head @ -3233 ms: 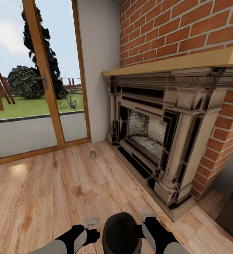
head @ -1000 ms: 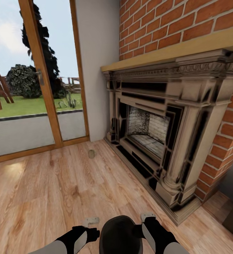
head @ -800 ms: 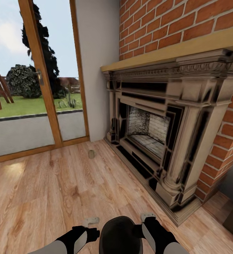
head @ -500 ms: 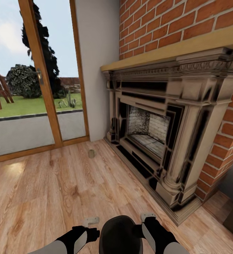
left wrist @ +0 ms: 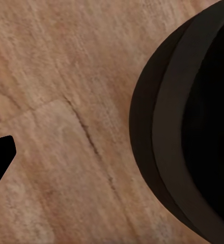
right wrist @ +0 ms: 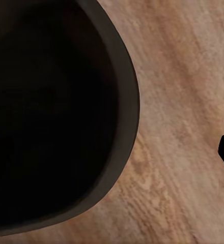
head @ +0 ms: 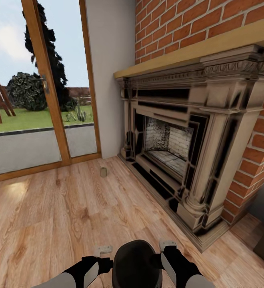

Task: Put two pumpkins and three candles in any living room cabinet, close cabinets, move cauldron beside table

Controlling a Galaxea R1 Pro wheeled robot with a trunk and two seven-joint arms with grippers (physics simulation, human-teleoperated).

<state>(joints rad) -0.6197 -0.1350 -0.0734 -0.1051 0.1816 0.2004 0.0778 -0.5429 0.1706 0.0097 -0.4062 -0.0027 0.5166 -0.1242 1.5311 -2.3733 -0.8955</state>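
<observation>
Since the earlier head views the camera has crept toward the fireplace [head: 176,148], nothing else shifting. The cauldron [head: 136,266] hangs between the left gripper [head: 102,262] and right gripper [head: 164,256], one pressed at each side; jaw state unreadable. One candle [head: 103,172] stands upright on the floor [head: 48,220] well ahead, slightly left, nearer the left arm.

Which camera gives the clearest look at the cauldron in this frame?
The head view: the cauldron shows as a black pot, cut off by the picture's bottom edge, between the left gripper and right gripper, above the wooden floor. The left wrist view gives only its curved rim and wall; the right wrist view mostly its dark mouth and rim.
</observation>
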